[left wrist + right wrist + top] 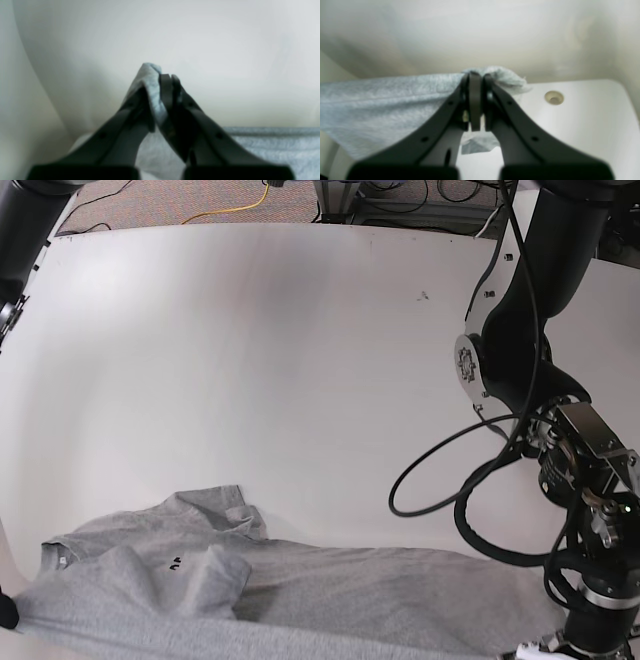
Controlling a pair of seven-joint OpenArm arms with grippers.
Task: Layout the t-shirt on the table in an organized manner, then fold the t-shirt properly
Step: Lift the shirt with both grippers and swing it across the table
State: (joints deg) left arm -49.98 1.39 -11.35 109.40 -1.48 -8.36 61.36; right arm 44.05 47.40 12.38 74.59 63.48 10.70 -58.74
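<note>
Two-arm rig at the layout stage. The heather-grey short-sleeved cotton t-shirt (pixel 250 590) is held up between the two grippers, well above the wide glossy white tabletop (pixel 250 360), one sleeve and the collar area bunched toward the near-left corner as the base view shows it. The left gripper (pixel 160 80), black with tapering fingers, is clamped on a pinch of grey fabric that wraps over its tips. The right gripper (pixel 475 77) is likewise closed on a fabric edge, the cloth running taut away from it, with a small round grommet (pixel 554 97) in the tabletop below.

Handling, as a judgement: the cloth is light, soft and limp; it will sag, wrinkle and slide readily on the glossy surface, and is unlikely to be damaged. Hems, shoulder seams or corners are the sensible holds, with both pinches pulled apart to flatten it.

Writing: a few dark printed marks (pixel 175 562) show near the fold, too small to read.
</note>
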